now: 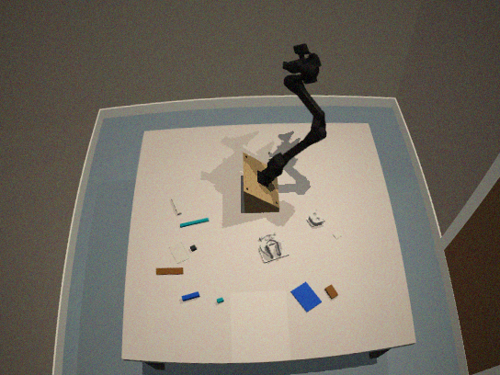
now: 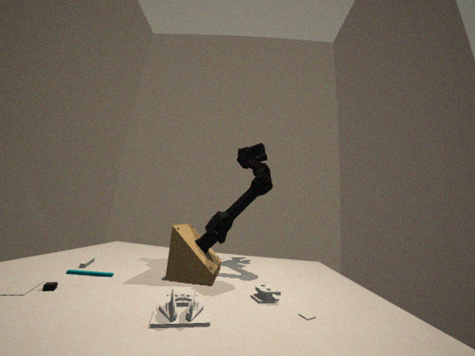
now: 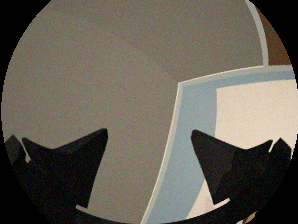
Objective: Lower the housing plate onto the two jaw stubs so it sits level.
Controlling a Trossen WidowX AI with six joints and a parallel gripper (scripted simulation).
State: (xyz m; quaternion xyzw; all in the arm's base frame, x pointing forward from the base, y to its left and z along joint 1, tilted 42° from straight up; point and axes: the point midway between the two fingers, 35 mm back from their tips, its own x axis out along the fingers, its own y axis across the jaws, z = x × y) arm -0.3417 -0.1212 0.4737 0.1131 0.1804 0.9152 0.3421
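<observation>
Pale grey, squarish plastic base w/ upright tapered jaws (image 1: 269,249) (image 2: 180,317) sat right of ctr. on the off-white tabletop (image 1: 257,326) (image 2: 105,333), top view, its flat bottom on the surface. Housing plate's ID unclear, so couldn't tell its exact spot; poss. the small pale grey stepped plastic piece w/ round stubs (image 1: 315,220) (image 2: 265,293), apart from the base, toward the R edge. Thin pale L-shaped outline (image 1: 336,236) (image 2: 306,317) lay nearer that edge.

Flat blue rectangular sheet (image 1: 306,297) & brown block (image 1: 331,291) lay near each other toward the bottom R corner. Teal block (image 1: 220,301) & blue bar (image 1: 190,296) lay toward the bottom L corner; brown bar (image 1: 169,271) near the L edge. Black block (image 1: 193,248) (image 2: 50,286), long teal bar (image 1: 194,222) (image 2: 90,273) & slim pale grey piece (image 1: 176,208) (image 2: 87,263) were up the L side.

Black arm (image 1: 317,126) (image 2: 242,205) rose from a tan wedge mount (image 1: 257,202) (image 2: 188,266); its black gripper (image 1: 289,65) (image 2: 251,155) (image 3: 150,135) hung high, past the top edge in top view, fingers released & spread wide, nothing gripped.
</observation>
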